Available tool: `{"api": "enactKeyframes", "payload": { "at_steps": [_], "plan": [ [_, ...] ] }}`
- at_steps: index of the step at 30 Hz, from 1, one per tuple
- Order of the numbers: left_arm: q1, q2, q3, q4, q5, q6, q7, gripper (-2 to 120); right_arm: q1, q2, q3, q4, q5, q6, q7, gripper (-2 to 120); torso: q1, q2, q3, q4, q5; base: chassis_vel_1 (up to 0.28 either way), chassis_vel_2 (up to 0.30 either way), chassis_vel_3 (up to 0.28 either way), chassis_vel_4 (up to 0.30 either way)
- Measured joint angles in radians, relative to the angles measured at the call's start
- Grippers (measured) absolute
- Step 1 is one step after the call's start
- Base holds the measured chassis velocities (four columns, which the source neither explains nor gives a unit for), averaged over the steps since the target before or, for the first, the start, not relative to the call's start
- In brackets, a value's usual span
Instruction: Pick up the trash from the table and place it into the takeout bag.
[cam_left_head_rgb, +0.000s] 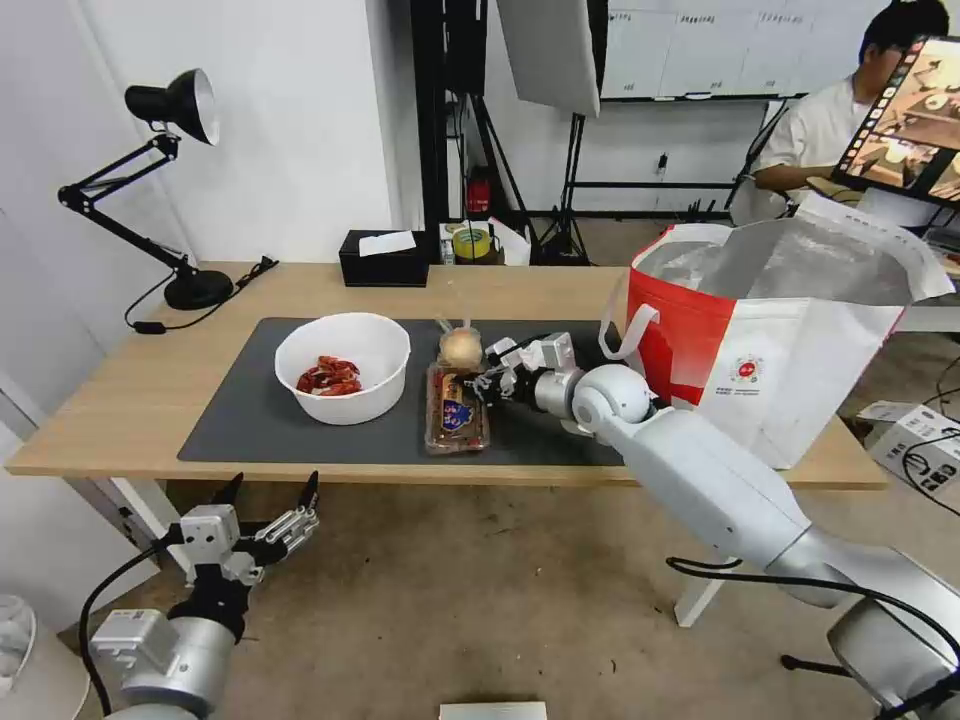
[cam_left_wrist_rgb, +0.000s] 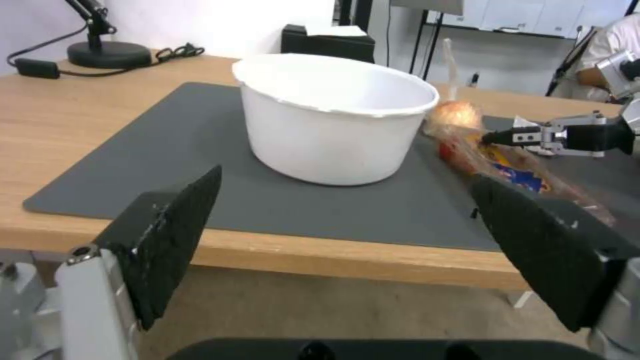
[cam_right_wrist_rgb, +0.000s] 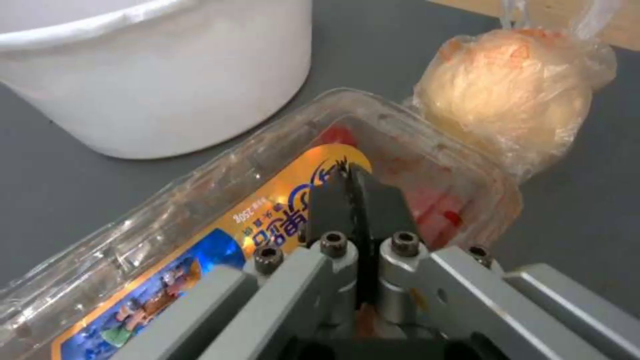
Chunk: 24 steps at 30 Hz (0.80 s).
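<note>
The right pincer (cam_left_head_rgb: 487, 383) hangs clenched just over the clear hinged tray (cam_left_head_rgb: 457, 410) on the dark mat (cam_left_head_rgb: 250, 420), with the white bowl (cam_left_head_rgb: 343, 366) at the tray's nine o'clock, the small bag with a tan lump (cam_left_head_rgb: 461, 348) at its twelve, and the takeout bag (cam_left_head_rgb: 790, 330) at its three. To my eye it should part its fingers and take the tray by a long edge, clear of the lump bag. I can see a white tissue on the black box, and whether the tips touch the lid is unclear; the left pincer (cam_left_head_rgb: 268, 497) waits released in front of the table (cam_left_head_rgb: 120, 400).

A black desk lamp (cam_left_head_rgb: 170, 180) and black tissue box (cam_left_head_rgb: 384, 262) stand apart.
</note>
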Motion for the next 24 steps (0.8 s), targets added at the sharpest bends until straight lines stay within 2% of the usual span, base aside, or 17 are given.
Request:
{"api": "enactKeyframes", "payload": {
  "at_steps": [6,16,21,24],
  "plan": [
    [-0.013,0.004,0.017,0.012,-0.02,-0.024,0.019,100,-0.009,0.002,0.02,0.011,0.01,0.015,0.006,0,0.0,0.0,0.0,0.0,0.0,0.0,0.0,0.0,0.0],
    [-0.068,0.032,0.069,0.033,-0.132,-0.03,0.042,100,-0.031,0.008,0.047,0.033,0.027,0.05,0.013,0,0.0,0.0,0.0,0.0,0.0,0.0,0.0,0.0,0.0],
    [-0.114,0.078,0.09,0.057,-0.222,-0.013,0.039,100,-0.025,0.02,0.045,0.027,0.03,0.053,0.017,0,0.0,0.0,0.0,0.0,-0.0001,0.0,0.0,0.0,0.0],
    [-0.165,0.134,0.112,0.072,-0.345,0.013,-0.004,100,-0.016,0.025,0.035,0.021,0.028,0.054,0.019,0,0.0,0.0,0.0,0.0,-0.0002,0.0,0.0,0.0,0.0]
  ]
}}
